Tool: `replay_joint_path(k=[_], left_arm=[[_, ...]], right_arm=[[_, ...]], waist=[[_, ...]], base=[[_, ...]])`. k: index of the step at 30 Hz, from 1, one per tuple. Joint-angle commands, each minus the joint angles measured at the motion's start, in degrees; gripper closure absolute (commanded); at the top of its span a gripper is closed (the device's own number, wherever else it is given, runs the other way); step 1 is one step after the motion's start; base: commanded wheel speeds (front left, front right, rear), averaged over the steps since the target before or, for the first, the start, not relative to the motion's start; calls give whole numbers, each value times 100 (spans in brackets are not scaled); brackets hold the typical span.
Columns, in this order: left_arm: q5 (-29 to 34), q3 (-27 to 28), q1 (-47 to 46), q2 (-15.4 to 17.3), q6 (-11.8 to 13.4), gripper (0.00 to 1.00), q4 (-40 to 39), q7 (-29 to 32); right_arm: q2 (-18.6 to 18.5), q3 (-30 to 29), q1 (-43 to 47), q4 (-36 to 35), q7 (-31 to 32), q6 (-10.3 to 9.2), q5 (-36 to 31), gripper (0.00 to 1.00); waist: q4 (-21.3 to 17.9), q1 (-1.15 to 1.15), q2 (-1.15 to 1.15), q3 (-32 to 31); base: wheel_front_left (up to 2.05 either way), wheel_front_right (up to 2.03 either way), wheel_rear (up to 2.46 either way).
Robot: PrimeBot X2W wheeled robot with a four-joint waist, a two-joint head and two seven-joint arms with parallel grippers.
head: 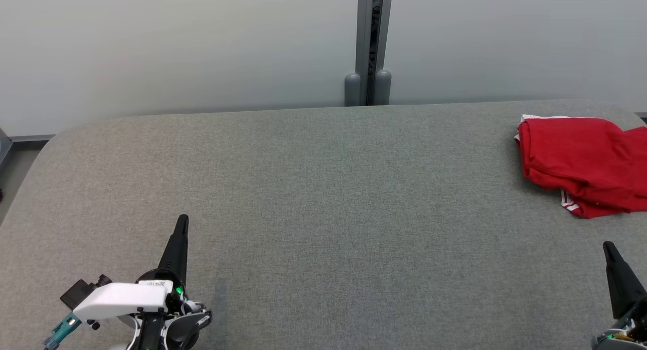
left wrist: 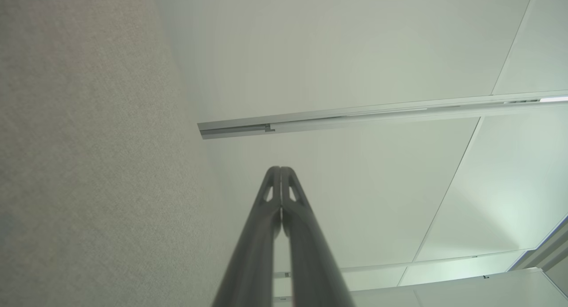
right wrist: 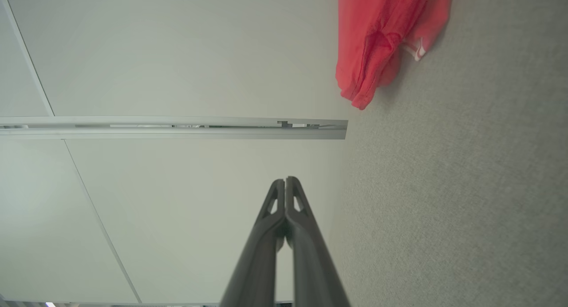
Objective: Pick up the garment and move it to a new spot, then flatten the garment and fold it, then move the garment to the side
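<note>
Left claw (head: 183, 219): low at the near left of the grey bench (head: 323, 213), its two dark fingers pressed together to a single point and holding nothing. The left wrist view (left wrist: 280, 168) shows the tips meeting with no gap.
Right claw (head: 608, 245): at the near right corner, likewise closed tight and empty. The right wrist view (right wrist: 285, 179) shows the same.
Where it lies: the red garment (head: 581, 158) sits in a folded, layered bundle at the far right of the bench, cut off by the edge of the head view. It is well apart from both claws and nearer the right one. It also shows in the right wrist view (right wrist: 377, 41).
Handling: judged light, thin and limp. It will likely drape, sag and drag on the felt-like bench top rather than slide, and it is not fragile.
Where to take hold: probably an outer hem or corner, pinching a single layer. The edge with the white stripes (head: 568, 203) faces the right claw.
Writing: a small white tag (head: 151, 283) on the left wrist housing carries print too small to read. No brand is legible on the garment.
</note>
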Motion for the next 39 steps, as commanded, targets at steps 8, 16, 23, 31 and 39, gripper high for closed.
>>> replay_joint_path(k=[8,16,23,31,39], left_arm=[[-25,17,-99,26,-35,100,-5,5],[-23,18,-98,25,-36,100,-7,7],[-22,21,-98,24,-36,100,-8,8],[-20,22,-98,23,-36,100,-9,10],[-19,22,-97,22,-35,100,-10,10]], right_arm=[[-17,-22,-55,-2,26,0,-4,100],[-9,-30,-57,1,35,0,-16,100],[-3,-38,-59,2,48,0,-22,100],[5,-46,-61,4,58,0,-33,100],[11,-56,-64,6,67,0,-44,100]], waist=[[0,0,0,0],[0,0,0,0],[0,0,0,0],[0,0,0,0],[0,0,0,0]], base=[[0,0,0],[0,0,0],[0,0,0],[0,0,0],[0,0,0]])
